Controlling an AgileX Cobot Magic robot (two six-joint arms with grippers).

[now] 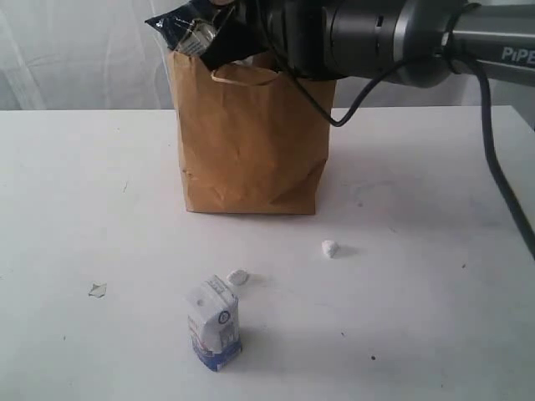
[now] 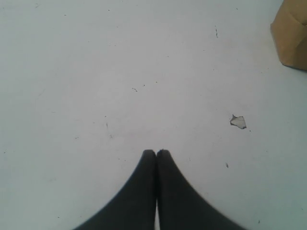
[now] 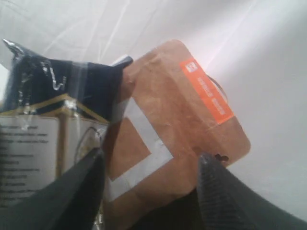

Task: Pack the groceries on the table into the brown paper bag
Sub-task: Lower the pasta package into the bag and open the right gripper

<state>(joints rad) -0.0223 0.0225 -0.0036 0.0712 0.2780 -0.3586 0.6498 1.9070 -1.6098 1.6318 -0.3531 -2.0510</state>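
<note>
Over the brown paper bag (image 1: 251, 150), our right gripper (image 3: 148, 160) spreads its jaws either side of the brown pouch (image 3: 182, 110). The pouch's long axis runs away from the fingers, beside the long dark packet (image 1: 188, 29) poking up from the bag's mouth. The drop looks nearly made. Next we must reach for the small white-blue carton (image 1: 216, 326), upright on the table (image 1: 418, 292) before the bag, while our left gripper (image 2: 156, 153) hangs pressed shut.

Exterior faces the bag (image 1: 251, 150) from above-front; left wrist looks down beside it, sharing its corner; right wrist close over it.
</note>
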